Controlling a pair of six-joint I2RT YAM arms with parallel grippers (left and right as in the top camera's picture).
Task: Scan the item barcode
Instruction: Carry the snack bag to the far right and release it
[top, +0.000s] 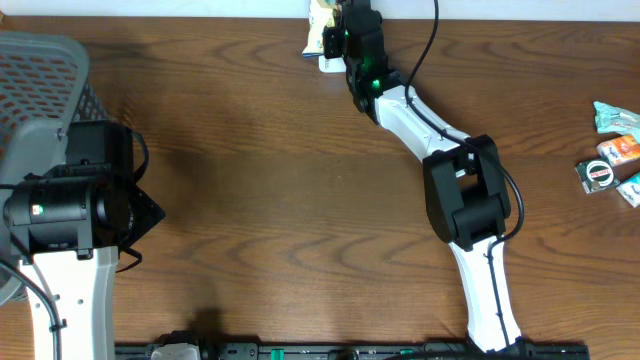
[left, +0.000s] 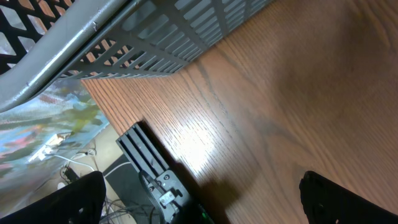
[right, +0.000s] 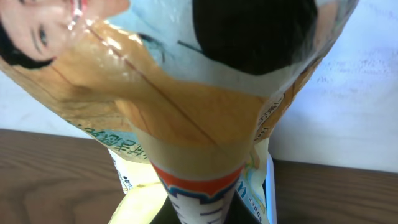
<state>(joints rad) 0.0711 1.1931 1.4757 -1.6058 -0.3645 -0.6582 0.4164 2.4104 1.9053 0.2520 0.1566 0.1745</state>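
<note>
The right fingers (top: 348, 30) pinched a printed packet (right: 186, 118) at the surface's (top: 260, 180) far edge. The left fingers (left: 68, 202) stood spread wide near the grey basket (top: 40, 90).

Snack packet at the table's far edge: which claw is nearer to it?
Right. The right claw is shut on the snack packet at the far edge; the left claw sits open beside the gray basket, far across the table from it.
</note>
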